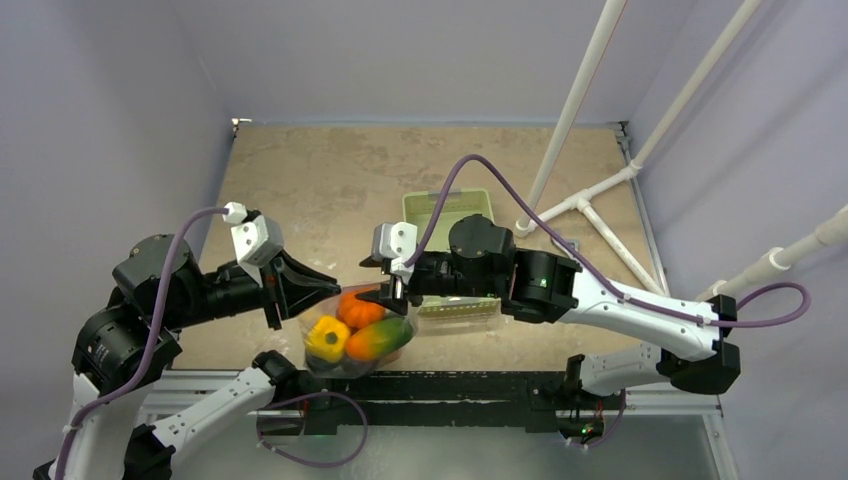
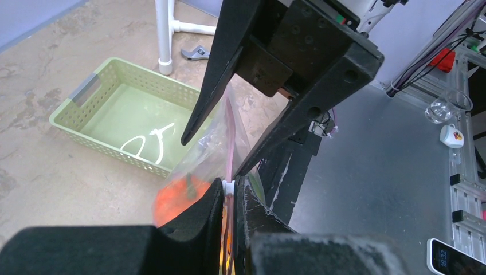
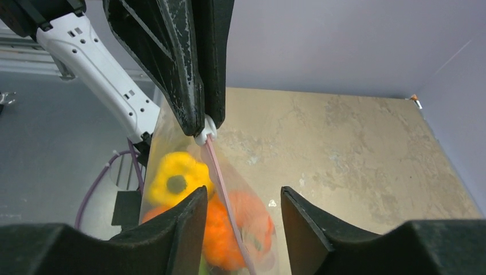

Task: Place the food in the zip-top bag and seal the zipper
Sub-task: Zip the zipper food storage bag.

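The left tool (image 2: 231, 186) is clamped shut on the left end of the zipper (image 3: 220, 172), with the zip-top bag (image 3: 163, 132) of food (image 1: 360, 330) at the counter's (image 1: 330, 180) near edge. The right tool (image 3: 243, 197) stands open astride the zipper. The basket (image 2: 103, 146) sits just beyond, and the counter reaches on to the far and left walls

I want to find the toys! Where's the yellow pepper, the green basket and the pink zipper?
yellow pepper (image 3: 172, 166), right wrist view, on its glossy yellow top.
green basket (image 2: 114, 112), left wrist view, on its bare floor.
pink zipper (image 3: 220, 177), right wrist view, midway along the strip.
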